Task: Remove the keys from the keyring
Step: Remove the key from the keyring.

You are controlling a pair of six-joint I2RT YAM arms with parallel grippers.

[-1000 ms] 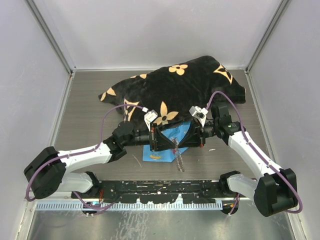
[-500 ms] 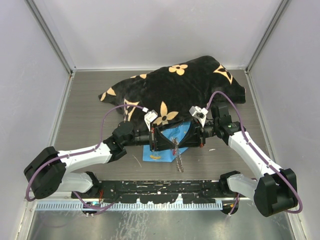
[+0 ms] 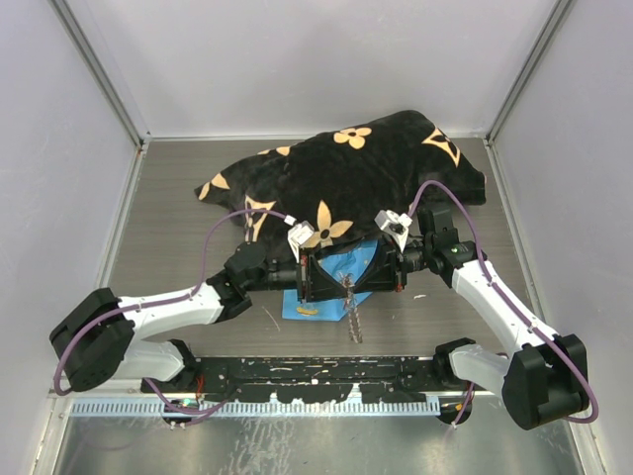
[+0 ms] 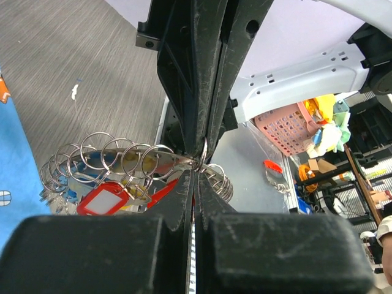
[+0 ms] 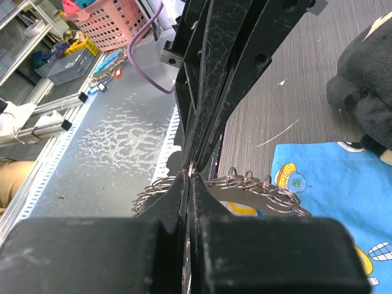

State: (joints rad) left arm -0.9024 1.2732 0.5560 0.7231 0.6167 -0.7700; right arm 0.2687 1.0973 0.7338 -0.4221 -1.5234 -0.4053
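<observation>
Left tool [image 4: 195,184] newly clamps keyring [image 4: 122,160], tip-to-tip with right tool [image 5: 190,177]

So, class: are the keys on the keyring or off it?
On: the keys hang from the keyring, which the left gripper and right gripper pinch shut.

The top camera looks steeply down from behind the arms over the whole desk [image 3: 168,228], while the wrist cameras sit close behind the left pincer [image 4: 195,176] and right pincer [image 5: 189,176], facing each other across the shared keyring [image 4: 131,160].
</observation>
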